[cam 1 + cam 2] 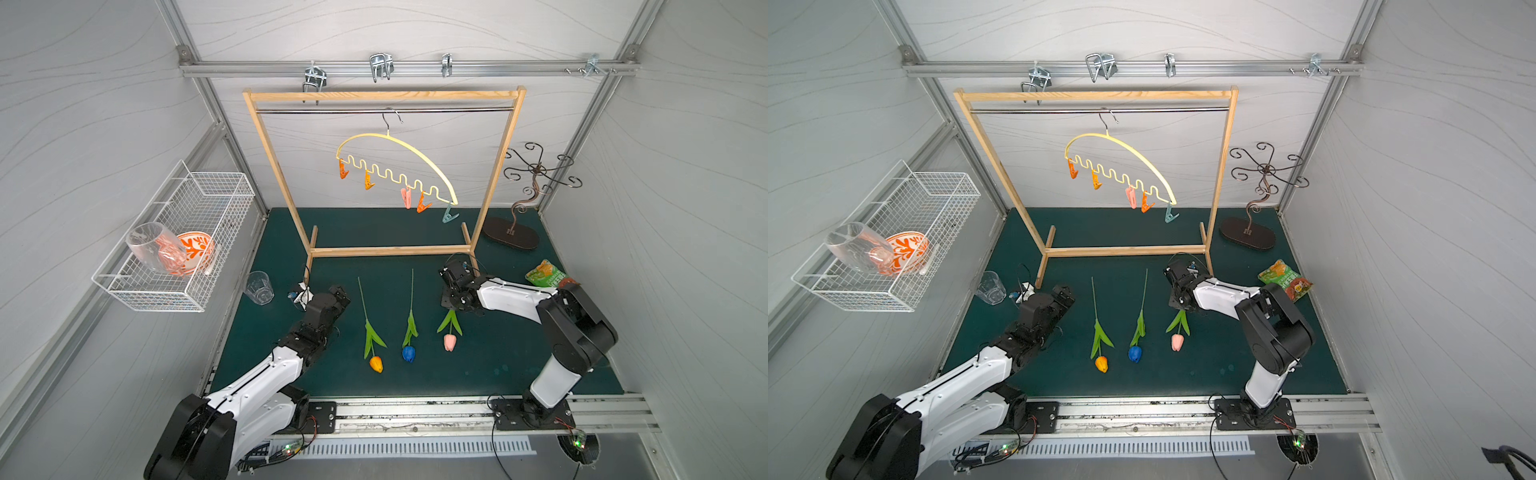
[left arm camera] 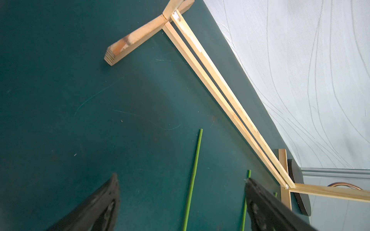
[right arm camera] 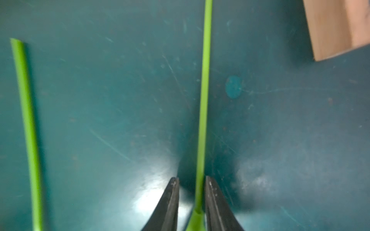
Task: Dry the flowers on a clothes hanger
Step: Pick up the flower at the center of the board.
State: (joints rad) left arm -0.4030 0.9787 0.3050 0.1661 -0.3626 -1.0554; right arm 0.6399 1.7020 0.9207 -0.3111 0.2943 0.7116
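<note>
While right gripper (image 3: pixel 191 179) straddles stem of pink tulip (image 1: pixel 449 341), not yet pinching | step: first pick | tulip flat on mat (image 1: pixel 519 365), 3 o'clock of blue tulip (image 1: pixel 409 353) | left gripper (image 2: pixel 181 178) spread | next: pinch, lift to clothes hanger (image 1: pixel 415 149), 12 o'clock

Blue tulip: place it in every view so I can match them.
Top view: blue tulip, middle of three.
Top view: likewise the middle one.
Left wrist: stem only, beside the left gripper.
Right wrist: stem only, apart from the pink tulip's stem.
Shared: wooden rack's foot.
</note>
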